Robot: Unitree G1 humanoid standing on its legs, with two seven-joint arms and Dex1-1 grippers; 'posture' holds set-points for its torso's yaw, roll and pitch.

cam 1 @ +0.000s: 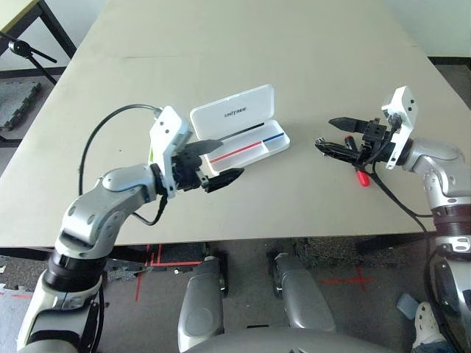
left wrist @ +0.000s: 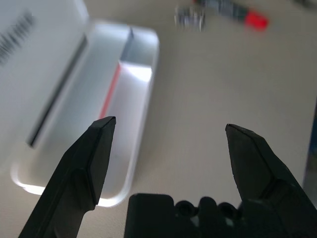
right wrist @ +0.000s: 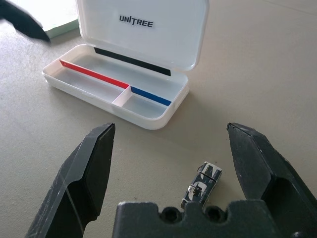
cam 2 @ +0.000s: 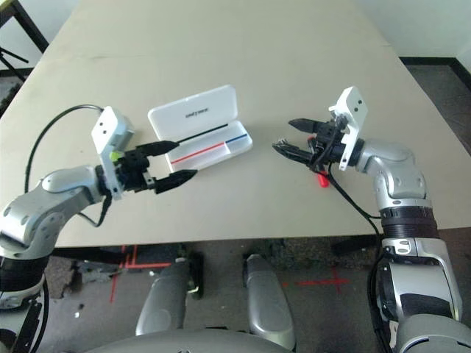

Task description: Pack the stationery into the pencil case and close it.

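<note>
pencil case (cam 1: 243, 132): sitting open near the middle of the table (cam 1: 221, 44), lid tipped back with the UNITREE lettering facing up. Tray has a red stripe and a blue stripe along the divider, and as far as I can see the compartments are bare.

left gripper (cam 1: 219, 162): fingers spread wide, nothing in them. It hovers at the near-left corner of the case, one finger over the tray edge, the other just off the case above bare table.

right gripper (cam 2: 291, 136): also wide apart and carrying nothing, pointing across the table toward the case, well apart from it.

red marker (cam 1: 361, 178): lying on the table under the right gripper, mostly hidden by it, just the red end poking out.

tiny black-and-silver piece (right wrist: 202, 184): on the table between the right gripper's fingers in the right wrist view, not touched by either one.

lime-green highlighter (cam 2: 115, 155): only a sliver of green shows behind the left wrist, can't tell how it lies.
</note>
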